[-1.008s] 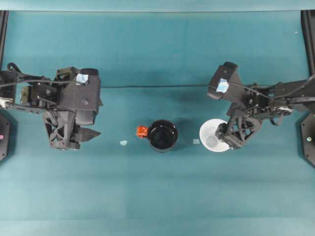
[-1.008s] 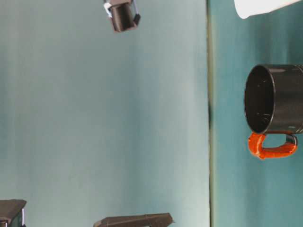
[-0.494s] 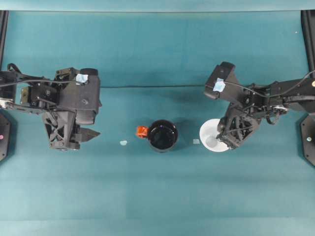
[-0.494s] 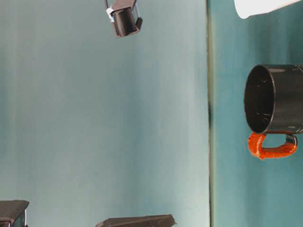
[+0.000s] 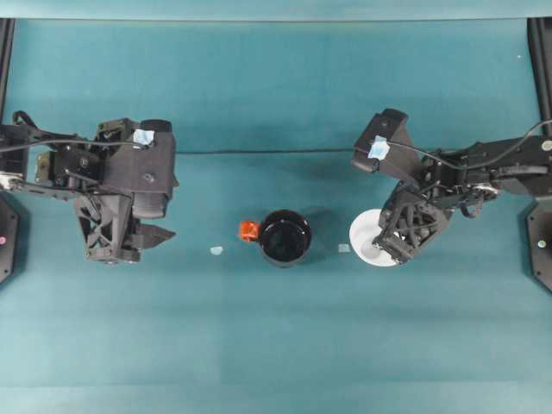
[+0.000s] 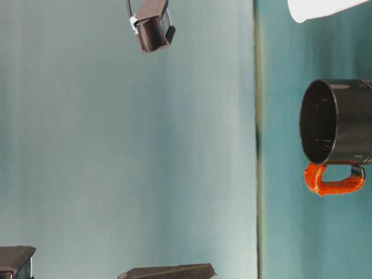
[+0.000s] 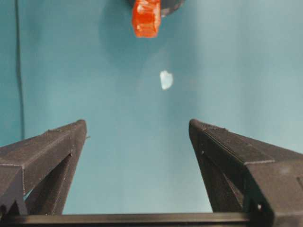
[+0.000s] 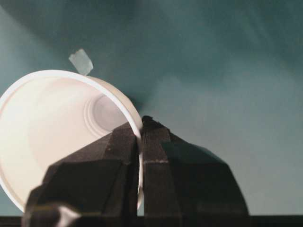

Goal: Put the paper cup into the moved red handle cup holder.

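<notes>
Overhead, the teal worktop (image 5: 276, 345) carries the red handle cup holder (image 5: 285, 237) near its middle, upright, its glossy black mouth open upward and its small orange-red handle (image 5: 248, 230) projecting toward the left arm's side. The paper cup (image 5: 366, 235) lies to the right of the holder, apart from it, with a small pale scrap of tape (image 5: 344, 248) on the cloth between the two. The right gripper (image 5: 385, 250) overlaps the cup's far side; in the right wrist view its jaws are clenched on the wall of the paper cup (image 8: 57, 127), one finger inside the white rim and the other outside, the rim pinched between them, and the cup appears tilted with its mouth toward the camera. A pale scrap (image 8: 81, 61) lies on the cloth just beyond the rim. The left gripper (image 5: 159, 234) sits well apart from the holder at the left side of the worktop; the left wrist view shows its jaws released, the two black fingers (image 7: 42, 156) spread wide with nothing between them, and ahead of them a second pale scrap (image 7: 165, 79) and the orange-red handle (image 7: 146, 18). In the table-level view the red handle cup holder (image 6: 340, 122) stands on the worktop, handle (image 6: 334, 179) in profile, with part of the white paper cup (image 6: 319, 9) at the frame edge, clear of the holder.
</notes>
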Motion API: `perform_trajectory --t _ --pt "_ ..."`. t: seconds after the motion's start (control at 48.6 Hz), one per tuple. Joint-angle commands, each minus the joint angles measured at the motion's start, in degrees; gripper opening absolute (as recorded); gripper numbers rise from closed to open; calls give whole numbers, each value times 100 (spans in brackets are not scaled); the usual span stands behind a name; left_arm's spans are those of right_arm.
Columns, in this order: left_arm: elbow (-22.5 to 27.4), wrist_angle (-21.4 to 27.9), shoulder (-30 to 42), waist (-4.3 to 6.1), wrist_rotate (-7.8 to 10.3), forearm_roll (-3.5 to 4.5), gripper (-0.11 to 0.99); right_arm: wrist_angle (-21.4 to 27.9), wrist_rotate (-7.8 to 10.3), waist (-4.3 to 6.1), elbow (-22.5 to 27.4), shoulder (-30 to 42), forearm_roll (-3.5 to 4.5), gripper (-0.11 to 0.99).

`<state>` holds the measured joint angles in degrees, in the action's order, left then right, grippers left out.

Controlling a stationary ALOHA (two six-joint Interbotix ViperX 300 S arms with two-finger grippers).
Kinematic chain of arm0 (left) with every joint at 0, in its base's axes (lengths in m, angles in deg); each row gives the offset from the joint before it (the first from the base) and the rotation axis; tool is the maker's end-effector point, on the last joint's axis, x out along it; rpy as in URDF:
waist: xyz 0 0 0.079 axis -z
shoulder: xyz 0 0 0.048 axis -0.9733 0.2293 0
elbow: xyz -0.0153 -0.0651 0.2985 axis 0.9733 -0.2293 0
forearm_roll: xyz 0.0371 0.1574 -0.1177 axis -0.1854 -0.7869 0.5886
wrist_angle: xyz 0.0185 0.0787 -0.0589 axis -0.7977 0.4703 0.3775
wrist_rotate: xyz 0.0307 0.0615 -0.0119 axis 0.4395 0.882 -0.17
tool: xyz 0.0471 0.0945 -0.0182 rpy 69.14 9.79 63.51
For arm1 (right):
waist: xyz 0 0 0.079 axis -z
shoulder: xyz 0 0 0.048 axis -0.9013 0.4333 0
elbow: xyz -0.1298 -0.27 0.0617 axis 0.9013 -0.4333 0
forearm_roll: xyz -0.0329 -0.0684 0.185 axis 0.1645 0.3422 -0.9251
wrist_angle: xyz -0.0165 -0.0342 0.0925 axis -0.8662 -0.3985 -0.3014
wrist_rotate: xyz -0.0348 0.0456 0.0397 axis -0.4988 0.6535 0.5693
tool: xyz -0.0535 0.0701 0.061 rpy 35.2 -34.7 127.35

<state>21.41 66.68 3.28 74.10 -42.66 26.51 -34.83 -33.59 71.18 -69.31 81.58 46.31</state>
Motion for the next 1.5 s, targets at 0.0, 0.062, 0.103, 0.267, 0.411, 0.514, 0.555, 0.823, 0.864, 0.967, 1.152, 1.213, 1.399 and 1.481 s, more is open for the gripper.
perform_trajectory --t 0.0,0.062,0.103,0.267,0.411,0.514,0.555,0.823,0.864,0.967,1.152,1.213,1.399,1.481 --pt "53 -26 -62 0 0 -26 95 202 35 -35 185 -149 -26 -11" --pt "53 -18 -70 0 9 -26 95 571 26 -18 422 -343 -9 -11" --pt "53 -9 -70 0 9 -18 95 817 35 -9 589 -501 26 -11" --pt "26 18 -88 0 18 -18 95 1749 44 88 1397 -1055 220 -11" --pt "26 18 -88 0 9 -26 95 2215 53 114 1863 -1266 246 -11" --pt "26 18 -88 0 0 -18 95 2241 62 105 1995 -1239 246 -11" --pt "26 18 -88 0 0 -26 95 2180 62 105 1995 -1195 246 -11" --pt "35 9 -88 0 -9 -18 95 1564 62 105 2347 -545 255 -11" --pt "35 9 -88 0 -9 -26 95 1564 44 105 2470 -352 264 -11" --pt "53 9 -88 0 -9 -26 95 1556 18 70 2698 35 264 -11" --pt "53 9 -88 0 -9 -26 95 1573 -26 -35 3059 633 255 -11" --pt "53 9 -88 0 -9 -18 95 1573 -26 -70 3155 765 264 -11" --pt "53 -9 -88 0 -9 -26 95 1556 -26 -114 3252 1143 264 -11" --pt "53 -9 -88 0 0 -18 95 1547 -26 -123 3243 1274 264 -11"
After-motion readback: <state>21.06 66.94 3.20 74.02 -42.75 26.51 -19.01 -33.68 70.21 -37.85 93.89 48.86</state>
